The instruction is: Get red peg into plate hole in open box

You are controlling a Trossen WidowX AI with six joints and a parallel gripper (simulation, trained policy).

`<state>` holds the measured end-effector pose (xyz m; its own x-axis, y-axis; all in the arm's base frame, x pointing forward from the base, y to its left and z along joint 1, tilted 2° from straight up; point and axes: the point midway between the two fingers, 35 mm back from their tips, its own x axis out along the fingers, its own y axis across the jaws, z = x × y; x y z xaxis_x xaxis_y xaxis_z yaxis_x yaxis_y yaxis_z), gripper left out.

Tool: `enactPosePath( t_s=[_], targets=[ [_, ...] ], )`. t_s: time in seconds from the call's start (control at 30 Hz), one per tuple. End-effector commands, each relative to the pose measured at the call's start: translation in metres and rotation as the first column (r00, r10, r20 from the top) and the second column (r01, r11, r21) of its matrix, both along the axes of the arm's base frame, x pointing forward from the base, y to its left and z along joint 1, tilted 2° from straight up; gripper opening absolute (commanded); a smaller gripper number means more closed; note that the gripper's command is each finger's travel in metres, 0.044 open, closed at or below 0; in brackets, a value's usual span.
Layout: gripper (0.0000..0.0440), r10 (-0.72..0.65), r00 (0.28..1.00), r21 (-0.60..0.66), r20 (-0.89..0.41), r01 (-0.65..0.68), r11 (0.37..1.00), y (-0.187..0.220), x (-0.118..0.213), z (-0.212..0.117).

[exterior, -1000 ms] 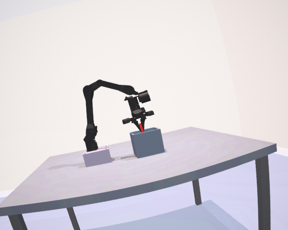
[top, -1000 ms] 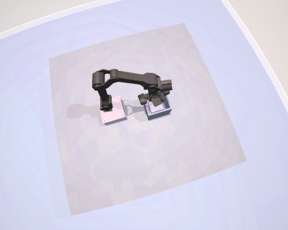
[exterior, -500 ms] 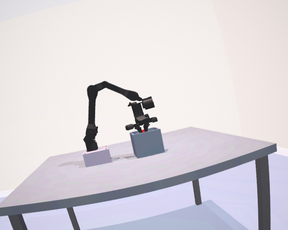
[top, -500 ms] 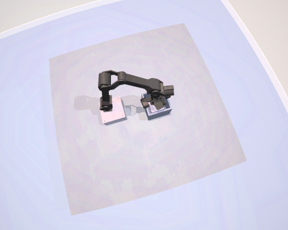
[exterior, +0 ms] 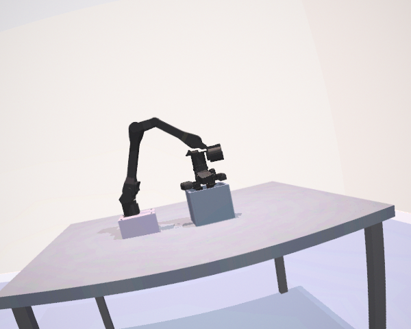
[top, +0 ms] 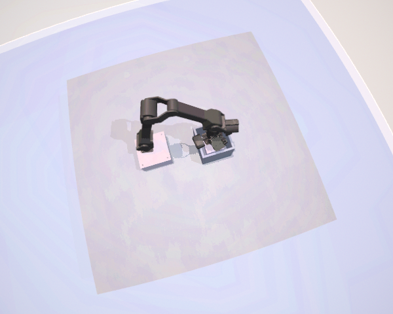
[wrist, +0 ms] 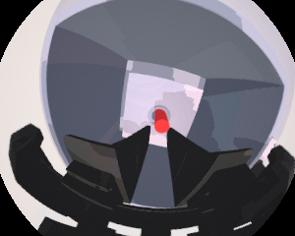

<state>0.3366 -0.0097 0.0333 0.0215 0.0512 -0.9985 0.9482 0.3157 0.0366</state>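
Note:
The red peg (wrist: pixel 161 126) stands with its far end in the hole (wrist: pixel 154 116) of the pale plate (wrist: pixel 143 93) (top: pixel 209 147) at the bottom of the blue-grey box (top: pixel 218 157) (exterior: pixel 212 207) (wrist: pixel 84 93). Part of the peg shows above the plate; how deep it sits cannot be told. My gripper (wrist: pixel 158 130) is slightly open, with its fingers down inside the box. In the wrist view the peg's near end lies just beyond the fingertips, not gripped between them. In the top and exterior views the peg and fingertips are hidden by the hand and box walls.
The box walls surround the fingers on all sides, and the wide parts of the hand are close to the rim. The arm's pale pink base block (top: pixel 159 152) (exterior: pixel 140 226) stands left of the box on the grey table (top: pixel 190 219) (exterior: pixel 233 244).

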Motion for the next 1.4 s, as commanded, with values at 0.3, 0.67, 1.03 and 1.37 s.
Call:
enactPosePath(
  t_s=[0.3,0.67,1.03,1.37],
  targets=[
    [0.0056,-0.033,0.997,0.111,-0.069,0.041,0.993,0.021,-0.011,0.010],
    [0.0043,-0.057,0.991,0.151,-0.117,0.075,0.986,0.035,-0.020,0.010],
    [0.0090,-0.071,0.988,0.144,-0.135,0.090,0.985,0.043,-0.023,0.011],
    [0.0064,-0.080,0.981,0.152,-0.175,0.107,0.983,0.052,-0.030,0.017]
  ],
)
